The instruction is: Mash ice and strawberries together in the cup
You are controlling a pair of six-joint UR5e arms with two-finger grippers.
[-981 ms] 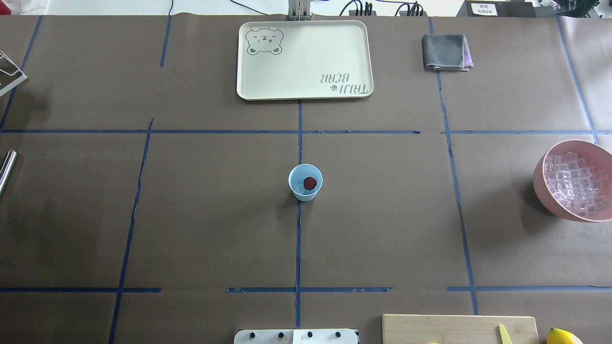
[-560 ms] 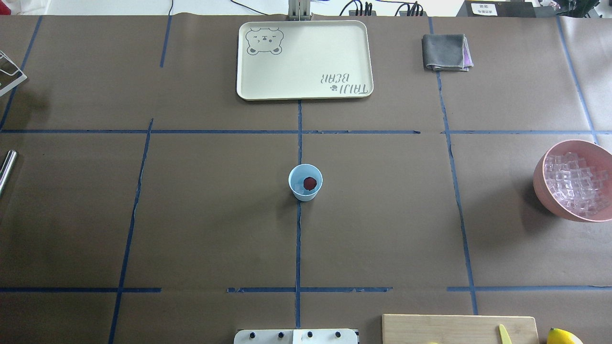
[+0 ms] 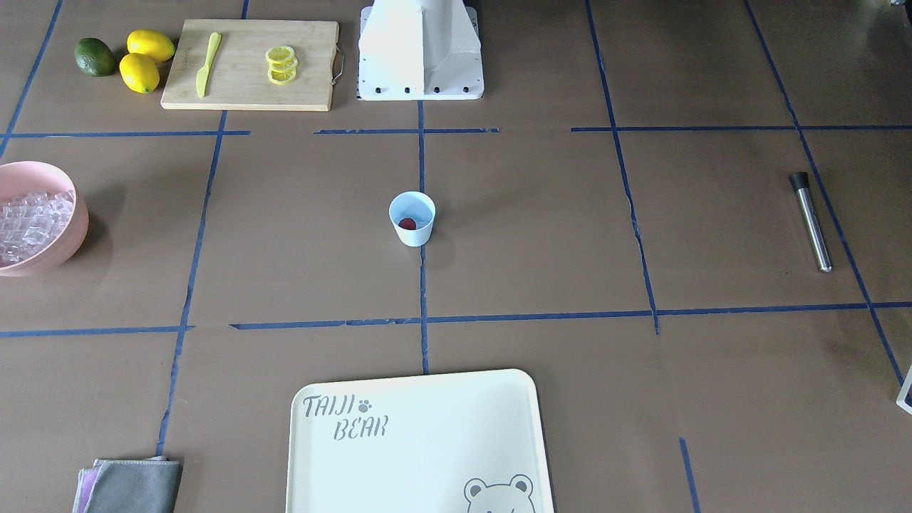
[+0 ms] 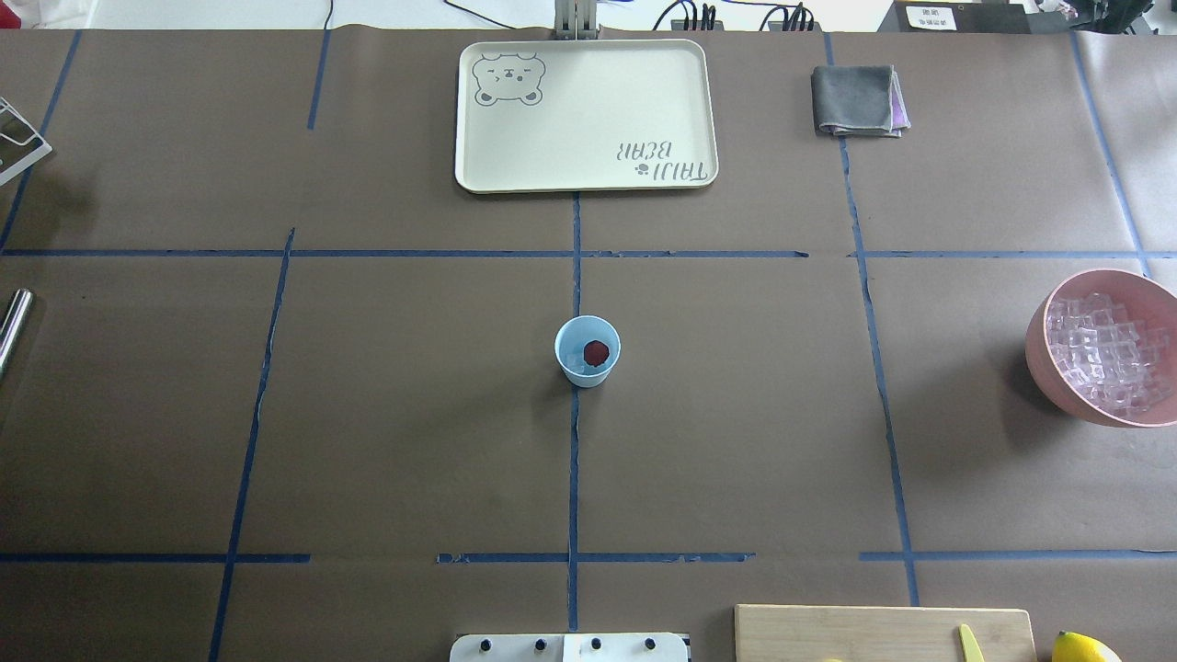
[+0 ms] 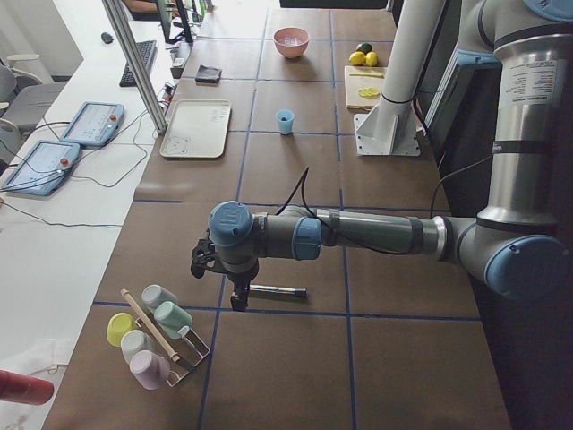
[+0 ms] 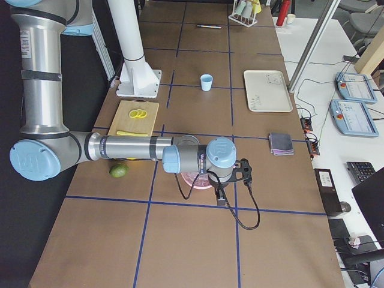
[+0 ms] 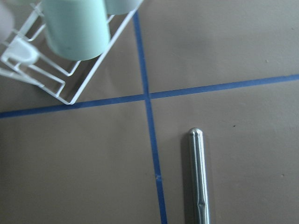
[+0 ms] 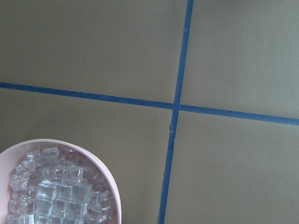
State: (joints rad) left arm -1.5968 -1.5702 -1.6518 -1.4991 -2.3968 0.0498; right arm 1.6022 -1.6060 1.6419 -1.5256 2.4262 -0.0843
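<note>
The small light-blue cup (image 4: 588, 370), red strawberry (image 4: 597, 352) inside, stands central on the brown surface (image 4: 386, 432), presumably so both arms reach it. Our left claw (image 5: 238, 300) hangs over the steel muddler rod (image 7: 198, 177), our right claw (image 6: 221, 200) beside the pink bowl (image 4: 1034, 354) of clear ice cubes (image 4: 1103, 354); fingers apart or together, we cannot tell.

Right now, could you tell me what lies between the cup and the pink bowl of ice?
Nothing but bare brown table paper, crossed by one blue tape line; the overhead view shows it between the cup and the pink bowl.
</note>
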